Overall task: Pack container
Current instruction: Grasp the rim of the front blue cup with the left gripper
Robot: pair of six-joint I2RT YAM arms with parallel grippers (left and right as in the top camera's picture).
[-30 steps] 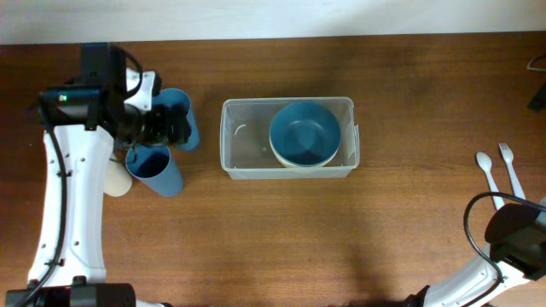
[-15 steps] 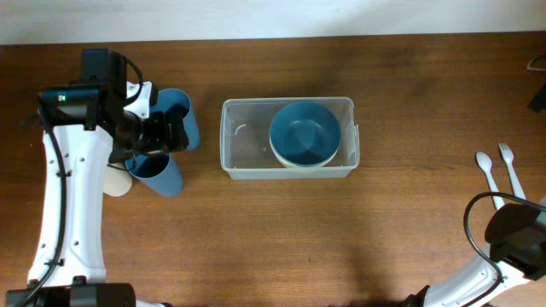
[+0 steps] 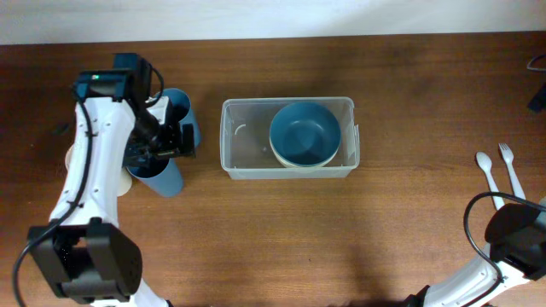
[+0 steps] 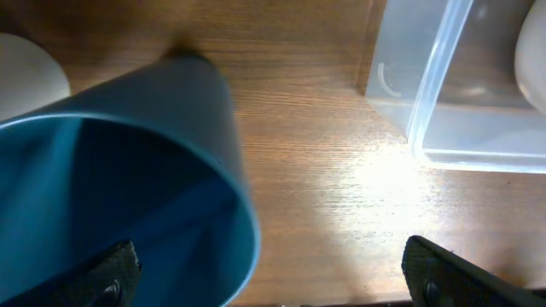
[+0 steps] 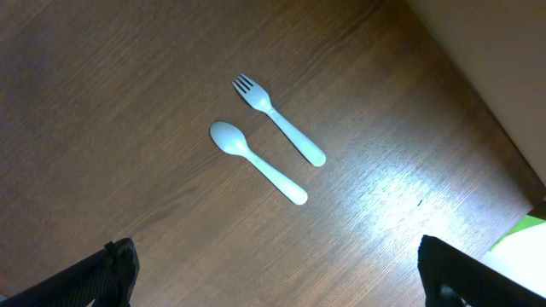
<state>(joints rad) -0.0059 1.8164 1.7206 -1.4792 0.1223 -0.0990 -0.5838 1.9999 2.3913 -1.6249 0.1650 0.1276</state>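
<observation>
Overhead: our left gripper (image 3: 171, 141) swung round, jaws apart, over blue cup (image 3: 162, 177) at container's (image 3: 227, 136) nine o'clock; pickup likely next.

On your table (image 3: 281, 247), left side, stands a blue cup (image 3: 162, 175), with a cream object (image 4: 26, 77) just beside it and a second blue cup (image 3: 181, 111) behind. Far right, a white fork (image 5: 277, 119) and spoon (image 5: 256, 160) lie parallel, apart. Mid-table, a blue bowl (image 3: 305, 132) nests in a cream bowl (image 3: 288, 163).
</observation>
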